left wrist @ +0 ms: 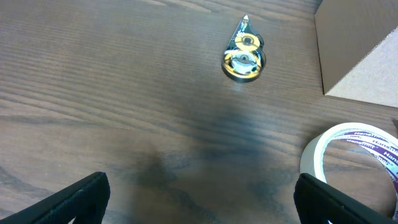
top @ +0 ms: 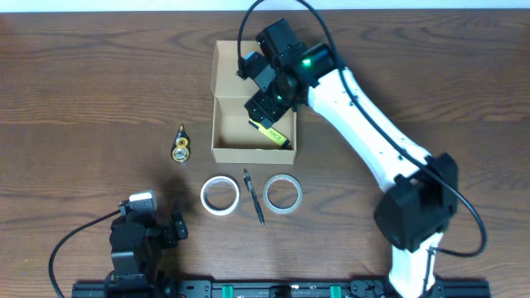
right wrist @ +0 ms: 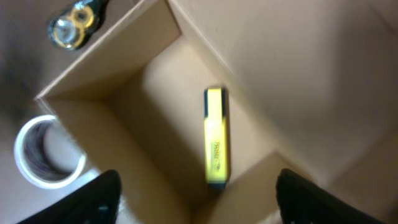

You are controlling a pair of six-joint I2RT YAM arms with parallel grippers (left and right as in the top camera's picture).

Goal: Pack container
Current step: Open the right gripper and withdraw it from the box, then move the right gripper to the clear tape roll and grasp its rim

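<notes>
The tan cardboard container (top: 222, 153) stands at the table's middle, its flap lid (top: 233, 69) open toward the far side. A yellow highlighter (top: 272, 133) lies inside it and also shows in the right wrist view (right wrist: 215, 138). My right gripper (top: 267, 106) hovers over the container's right part, open and empty (right wrist: 194, 202). My left gripper (top: 151, 228) rests open and empty at the front left (left wrist: 199, 202).
Two white tape rolls (top: 219, 195) (top: 282, 193) lie in front of the container with a black pen (top: 253, 197) between them. A yellow correction-tape dispenser (top: 180, 146) lies left of the container; it shows in the left wrist view (left wrist: 243, 55).
</notes>
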